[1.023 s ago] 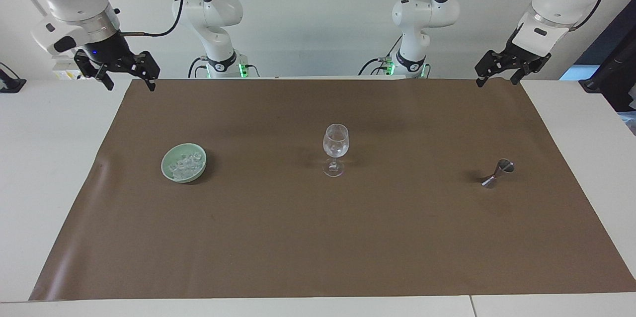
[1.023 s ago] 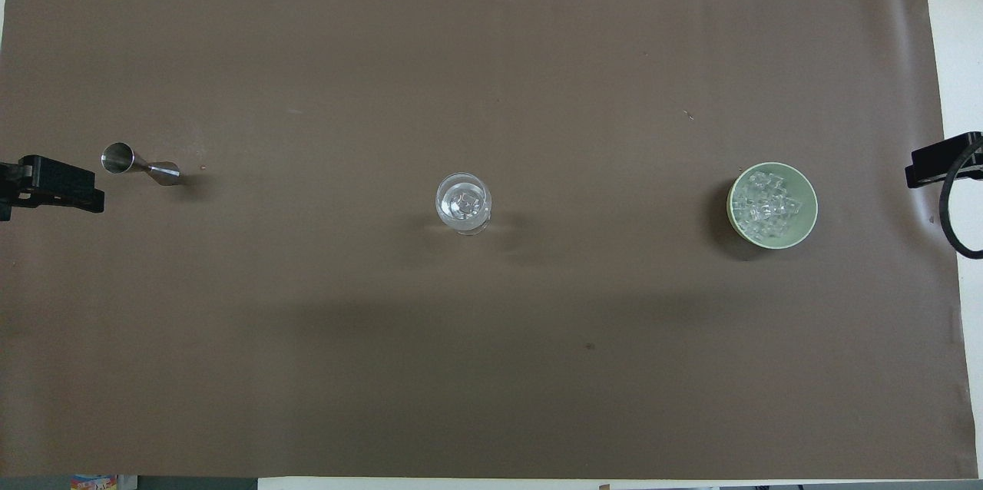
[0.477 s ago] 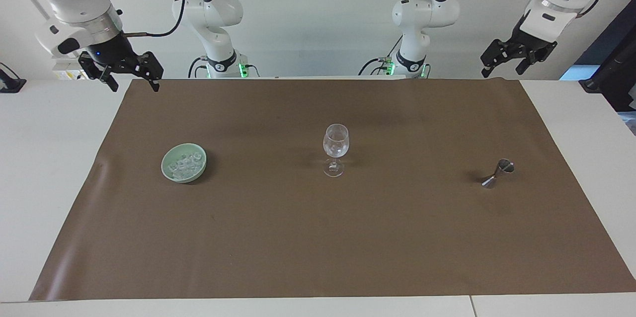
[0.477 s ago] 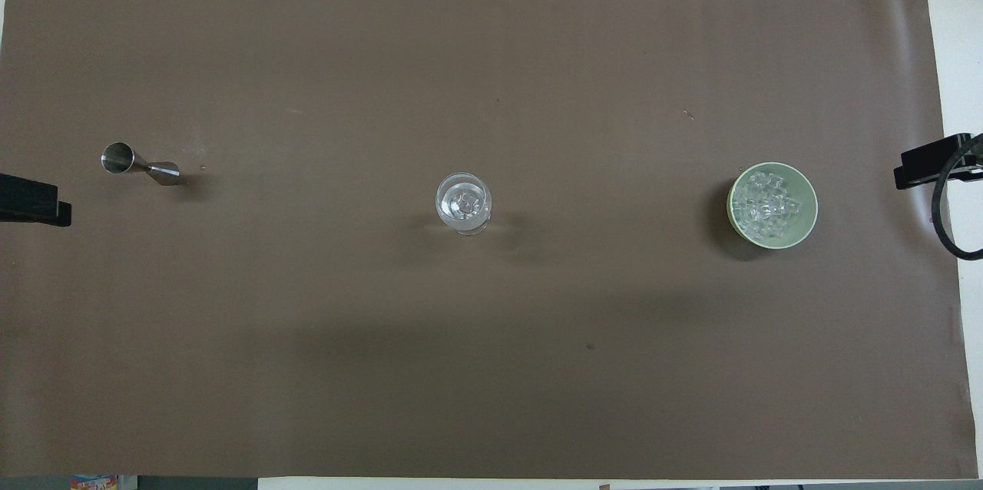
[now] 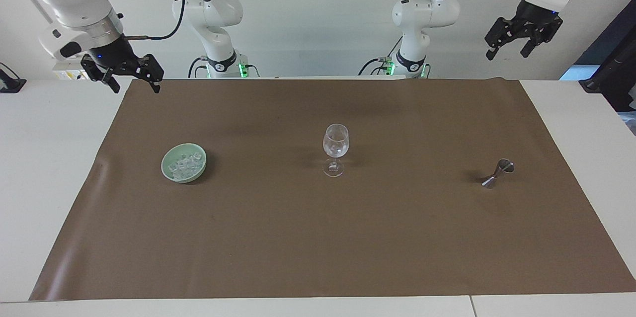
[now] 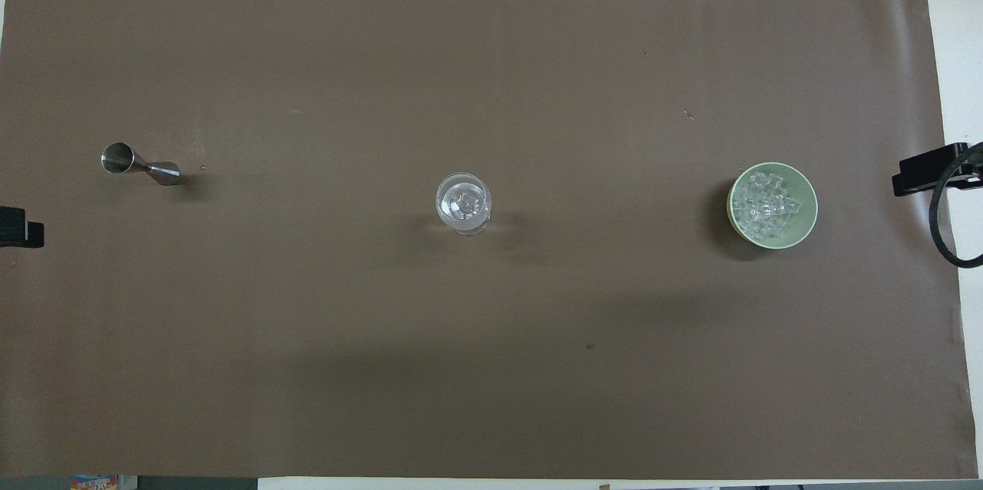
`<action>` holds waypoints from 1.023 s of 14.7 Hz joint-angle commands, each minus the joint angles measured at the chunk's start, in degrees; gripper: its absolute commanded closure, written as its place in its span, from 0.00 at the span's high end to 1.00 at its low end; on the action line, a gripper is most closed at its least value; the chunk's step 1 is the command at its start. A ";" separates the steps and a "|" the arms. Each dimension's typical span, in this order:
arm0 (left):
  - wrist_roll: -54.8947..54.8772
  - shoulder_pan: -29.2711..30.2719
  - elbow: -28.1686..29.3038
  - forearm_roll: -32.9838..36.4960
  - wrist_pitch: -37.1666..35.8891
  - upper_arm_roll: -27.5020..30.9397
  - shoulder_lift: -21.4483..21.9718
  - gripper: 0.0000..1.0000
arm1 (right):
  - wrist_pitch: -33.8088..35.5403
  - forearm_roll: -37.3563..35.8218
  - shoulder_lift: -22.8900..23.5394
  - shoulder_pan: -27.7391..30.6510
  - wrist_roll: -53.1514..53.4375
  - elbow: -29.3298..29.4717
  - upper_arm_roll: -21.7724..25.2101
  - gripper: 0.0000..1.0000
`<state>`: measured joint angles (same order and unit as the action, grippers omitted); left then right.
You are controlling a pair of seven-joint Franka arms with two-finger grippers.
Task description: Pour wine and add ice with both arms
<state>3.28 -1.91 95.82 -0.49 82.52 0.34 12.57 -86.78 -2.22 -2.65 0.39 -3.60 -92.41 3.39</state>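
Observation:
A clear wine glass [image 5: 336, 145] [image 6: 463, 203] stands upright mid-mat, with a few glassy bits in its bowl. The ice [image 5: 185, 165] [image 6: 766, 203] lies heaped in a pale green bowl [image 5: 168, 170] [image 6: 808, 223] toward the right arm's end. A steel jigger [image 5: 498, 173] [image 6: 140, 164] sits toward the left arm's end. Wine is out of view. My right gripper [image 5: 135, 86] [image 6: 925, 171] hangs open over the mat's side edge by its base. High above the table's edge near its own base, my left gripper [image 5: 507, 52] [image 6: 19, 226] is open and empty.
A brown mat [image 5: 318, 237] [image 6: 491, 367] covers most of the white table [image 5: 44, 158]. Two more white arms [image 5: 213, 14] stand at the robots' end between the working ones. A black cable loop [image 6: 943, 233] hangs beside the right gripper.
The left gripper has risen and drawn back from the jigger toward its base. The right gripper has shifted only slightly. Glass, bowl and jigger have not moved.

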 commanded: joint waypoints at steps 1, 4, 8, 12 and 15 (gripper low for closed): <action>0.24 0.24 3.50 0.31 0.01 0.01 2.72 1.00 | -1.64 1.16 -1.57 1.02 -0.80 -2.25 -0.49 1.00; 0.42 0.24 3.06 0.31 0.36 0.01 2.63 1.00 | -1.64 1.16 -1.57 1.02 -0.71 -2.25 -0.58 1.00; -0.64 0.24 2.89 0.31 2.37 0.18 2.20 1.00 | -1.64 1.16 -1.57 1.02 -0.71 -2.25 -0.49 1.00; -3.54 0.85 -7.10 0.40 1.07 0.71 -6.92 1.00 | -1.64 1.16 -1.48 1.02 -0.71 -2.25 -0.49 1.00; -3.63 0.85 -13.18 0.22 -1.13 0.71 -12.56 1.00 | -1.55 1.16 -1.48 1.02 -0.71 -2.34 -0.49 1.00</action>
<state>0.99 -1.75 89.76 -0.45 84.19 1.16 5.68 -86.80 -2.18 -2.65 0.39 -3.60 -92.69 3.38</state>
